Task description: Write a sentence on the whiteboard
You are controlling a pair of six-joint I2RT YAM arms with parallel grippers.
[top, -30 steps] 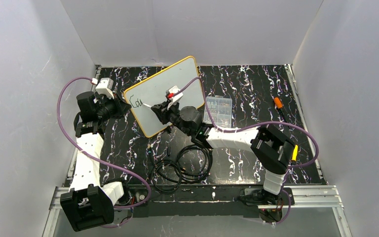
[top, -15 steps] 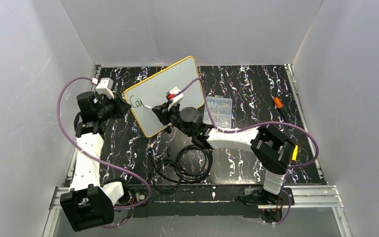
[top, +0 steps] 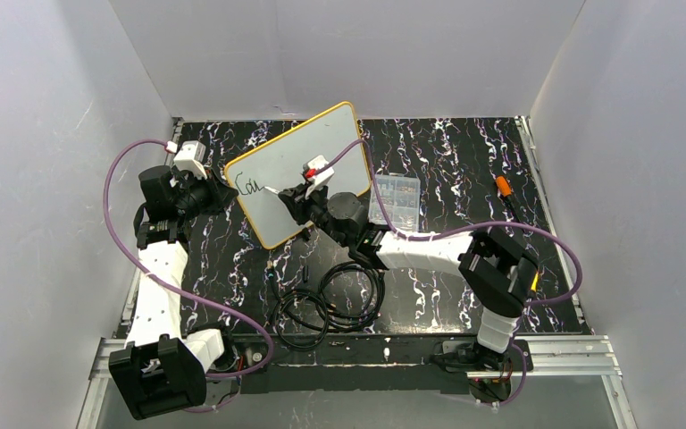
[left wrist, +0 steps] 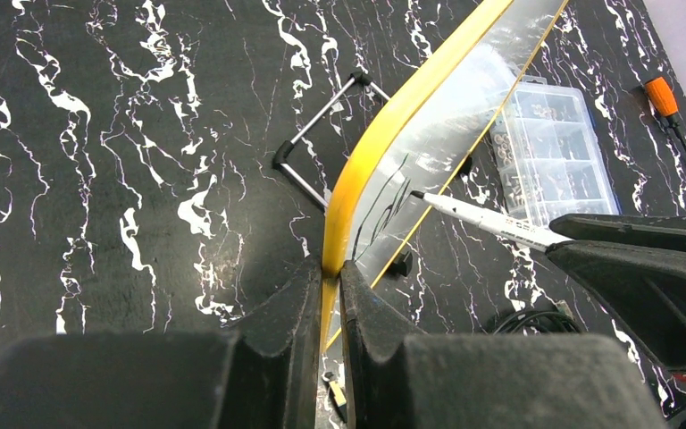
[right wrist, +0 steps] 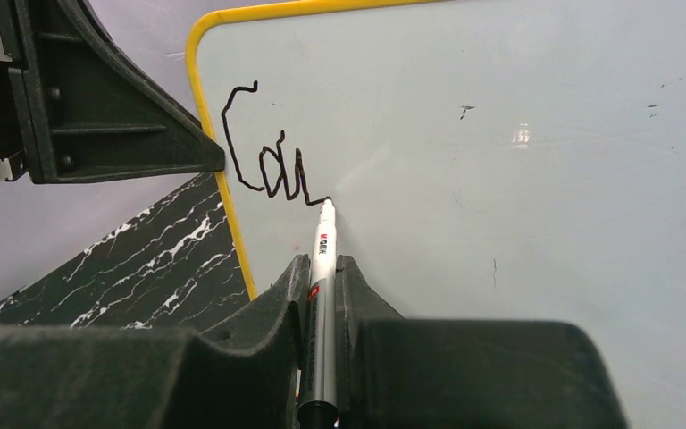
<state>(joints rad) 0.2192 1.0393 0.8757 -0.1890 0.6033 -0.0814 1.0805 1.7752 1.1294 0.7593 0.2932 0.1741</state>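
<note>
We saw the left pincer [left wrist: 331,277] still clamped on the whiteboard [top: 308,143] rim, keeping it tilted on the desk [top: 447,152]; the right pincer [right wrist: 322,286], gripping the marker [right wrist: 324,241], had lengthened the sentence [right wrist: 268,170] slightly.

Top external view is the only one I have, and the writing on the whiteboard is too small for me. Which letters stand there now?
Observer: The right wrist view shows the writing on the whiteboard: three letters, like "Cou", near its yellow rim.
Operator: Does the marker touch it?
Observer: Yes, the marker tip sits at the last stroke's end; the right tool is shut on it.
Operator: And the left tool?
Observer: The left wrist view shows the left tool shut on the whiteboard's rim.
</note>
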